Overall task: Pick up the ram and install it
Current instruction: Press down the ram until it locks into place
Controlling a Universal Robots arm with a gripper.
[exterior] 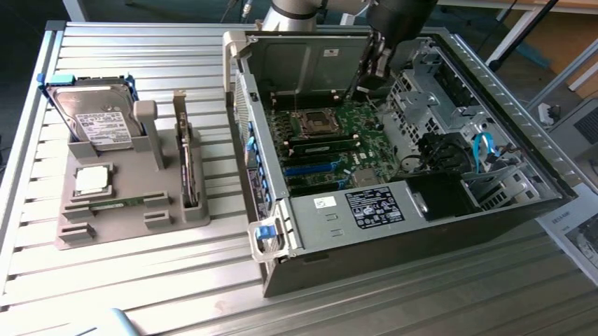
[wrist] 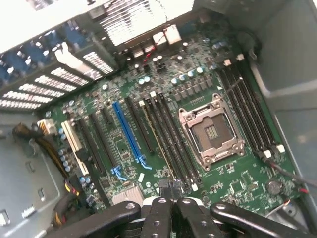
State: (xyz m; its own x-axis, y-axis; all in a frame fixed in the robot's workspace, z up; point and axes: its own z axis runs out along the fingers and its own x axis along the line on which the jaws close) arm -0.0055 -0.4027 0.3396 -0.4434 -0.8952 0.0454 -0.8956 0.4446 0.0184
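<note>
Seemingly the ram (wrist: 157, 141) is standing edge-up in a long slot on the main board (wrist: 233, 183), just beside the square metal socket (wrist: 210, 134). It's a thin green strip w/ a yellowish top edge. The gripper (wrist: 172, 187) is hovering over its near end, fingers pressed together and pinching nothing I can see.

Prob. the seating step: it's worth pushing straight down along the stick's top edge, not sideways, since a thin board is going to flex. Both ends should be going in level.

Around it the slots are running parallel, black plastic plus one blue slot (wrist: 126, 131). The grey sheet-metal case (exterior: 327, 224) is boxing everything in.
</note>
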